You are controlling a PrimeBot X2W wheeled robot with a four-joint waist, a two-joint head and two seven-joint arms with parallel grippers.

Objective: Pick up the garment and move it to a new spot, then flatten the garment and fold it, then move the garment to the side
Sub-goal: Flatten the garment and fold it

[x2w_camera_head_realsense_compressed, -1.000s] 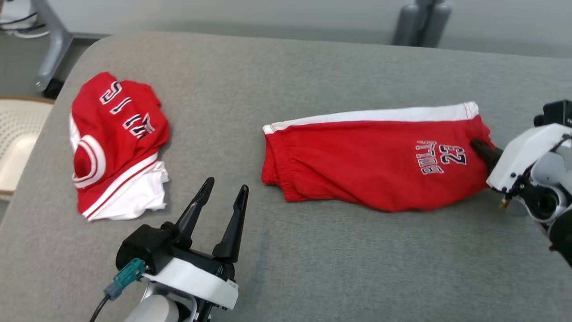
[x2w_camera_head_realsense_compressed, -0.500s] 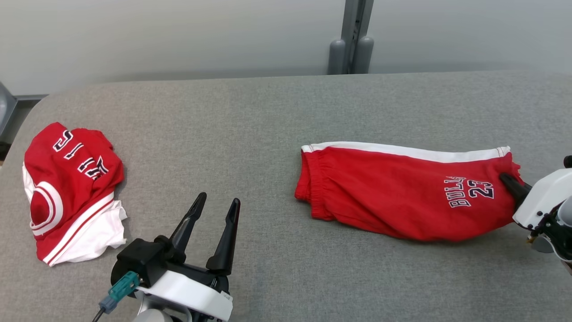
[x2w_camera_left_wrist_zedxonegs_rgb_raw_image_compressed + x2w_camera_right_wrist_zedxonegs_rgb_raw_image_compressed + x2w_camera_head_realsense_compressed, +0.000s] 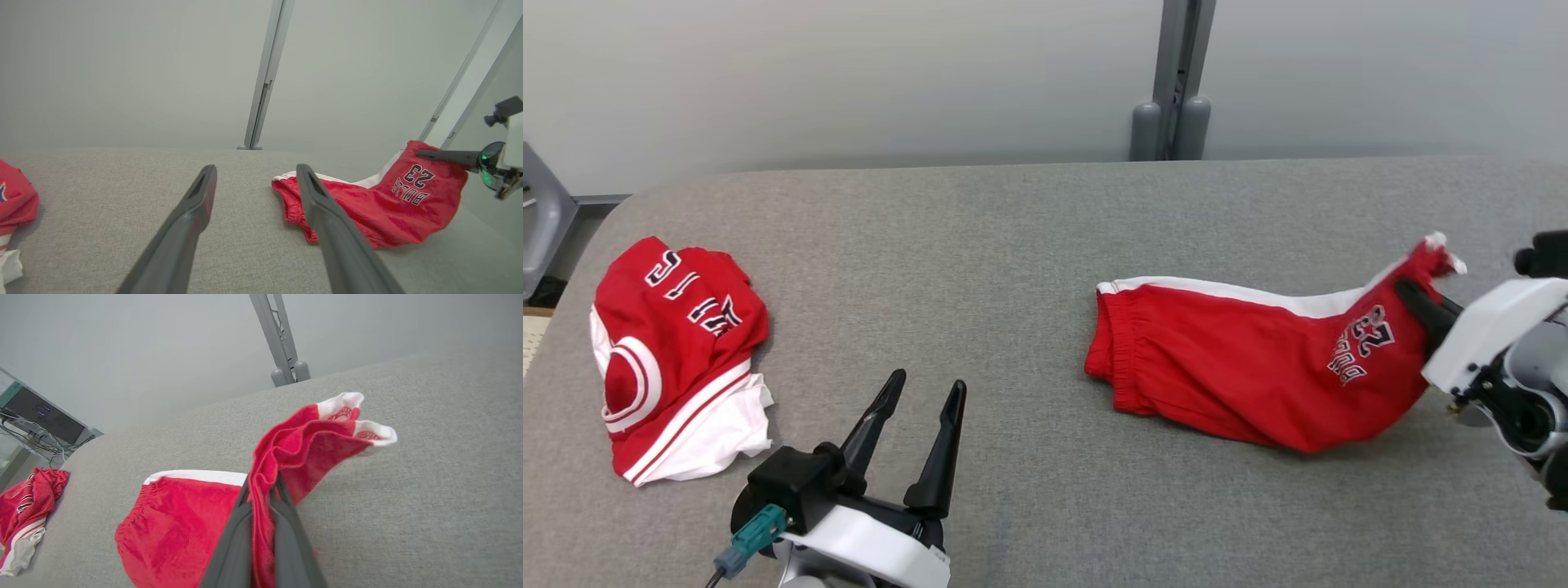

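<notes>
The garment, red shorts (image 3: 1225, 384) with a white side stripe and "BULLS 23" print, lies on the grey padded table (image 3: 1013, 245) right of centre. Its waistband end rests flat, while the leg end is raised off the surface. My right gripper (image 3: 1411, 296) is shut on that raised leg end, red cloth pinched between the fingers (image 3: 282, 522). The left wrist view shows the shorts (image 3: 367, 212) and the right gripper (image 3: 423, 154) at the right. My left gripper (image 3: 929, 382) stands open over bare table at the lower left, well apart from the shorts, nothing between its fingertips (image 3: 304, 175).
A crumpled red and white jersey (image 3: 674, 351) lies near the table's left edge, also in the right wrist view as the jersey (image 3: 28, 502). A grey post (image 3: 1172, 82) stands behind the table's far edge. Bare grey surface separates the two garments.
The head camera has shifted, so the whole picture moved. My right gripper has lifted the shorts' leg end off the table, tilting the print upward. The left gripper stays open in place.
</notes>
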